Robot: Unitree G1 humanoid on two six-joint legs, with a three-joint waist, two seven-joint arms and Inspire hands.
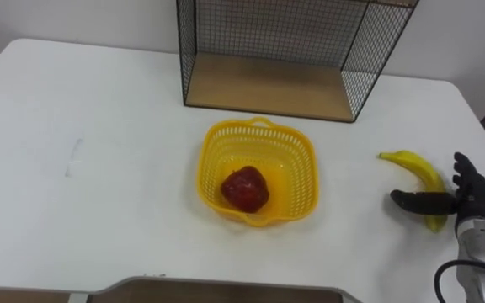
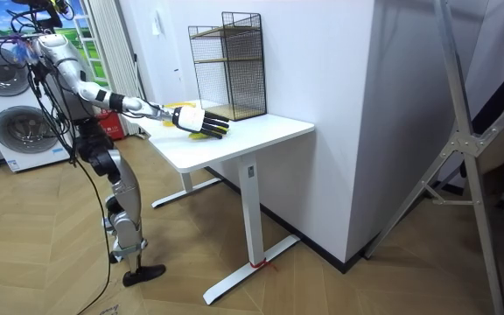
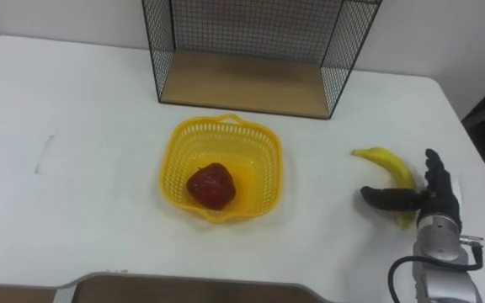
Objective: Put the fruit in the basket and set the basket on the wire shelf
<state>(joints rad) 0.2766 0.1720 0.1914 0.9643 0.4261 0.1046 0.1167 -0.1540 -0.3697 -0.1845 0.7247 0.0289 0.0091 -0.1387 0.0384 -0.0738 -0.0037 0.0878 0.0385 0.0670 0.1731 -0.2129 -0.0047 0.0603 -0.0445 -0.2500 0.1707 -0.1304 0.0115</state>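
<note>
A yellow plastic basket (image 1: 259, 168) (image 3: 223, 167) stands in the middle of the white table (image 1: 99, 151), holding a red fruit (image 1: 244, 188) (image 3: 210, 186). A yellow banana (image 1: 419, 175) (image 3: 391, 170) lies on the table to the basket's right. My right hand (image 1: 466, 198) (image 3: 432, 198) hovers over the banana's near end with straight fingers and the thumb stretched toward the basket, open and holding nothing. In the room view this right hand (image 2: 201, 122) reaches out over the table.
A black wire shelf (image 1: 285, 50) (image 3: 255, 50) with a wooden floor stands at the table's far edge, behind the basket; the wire shelf (image 2: 227, 66) has three levels. The robot stands at the table's long side, with washing machines (image 2: 11, 114) behind it.
</note>
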